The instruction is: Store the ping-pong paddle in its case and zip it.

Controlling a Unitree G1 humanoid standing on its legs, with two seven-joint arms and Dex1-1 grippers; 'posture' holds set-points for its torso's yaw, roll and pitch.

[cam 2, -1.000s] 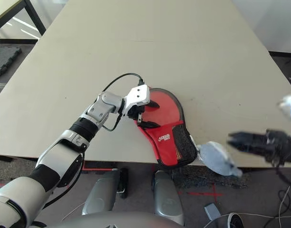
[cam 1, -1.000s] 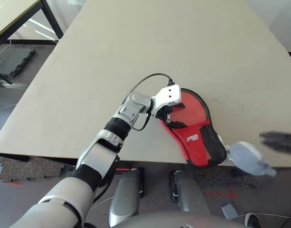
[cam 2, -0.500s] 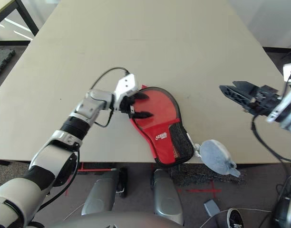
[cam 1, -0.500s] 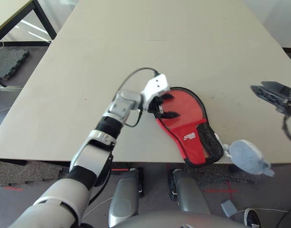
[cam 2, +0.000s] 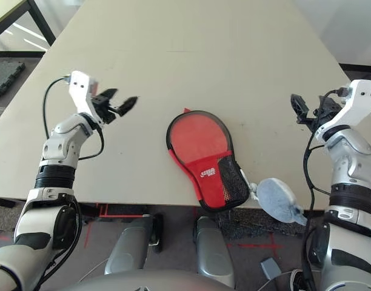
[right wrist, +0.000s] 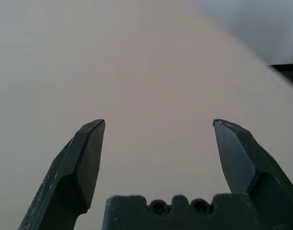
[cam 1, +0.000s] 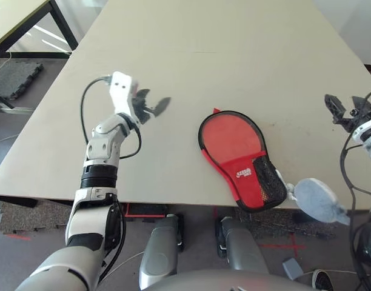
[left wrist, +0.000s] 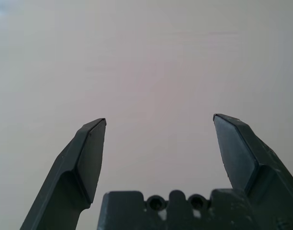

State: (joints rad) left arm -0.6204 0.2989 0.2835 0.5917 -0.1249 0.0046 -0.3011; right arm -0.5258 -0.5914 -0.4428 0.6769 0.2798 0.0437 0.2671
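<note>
Left gripper point(cam 2: 126, 99) now off the case point(cam 2: 208, 182), fingers spread and empty like right gripper's point(cam 2: 309, 102); case lies flat at table point(cam 2: 137, 176) edge, paddle seemingly inside, so storing looks finished.

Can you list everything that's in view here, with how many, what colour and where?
Table: one, beige, below the robot's arms
Paddle-shaped case: one, red with black edging and mesh, near the table's close edge
Pouch: one, pale grey, beside the case, partly past the edge
Second table: one, light top, dark legs, far left
Floor mat: one, dark grey, far left
Left claw: one, black, open, left of the case
Right claw: one, black, open, right of the case
</note>
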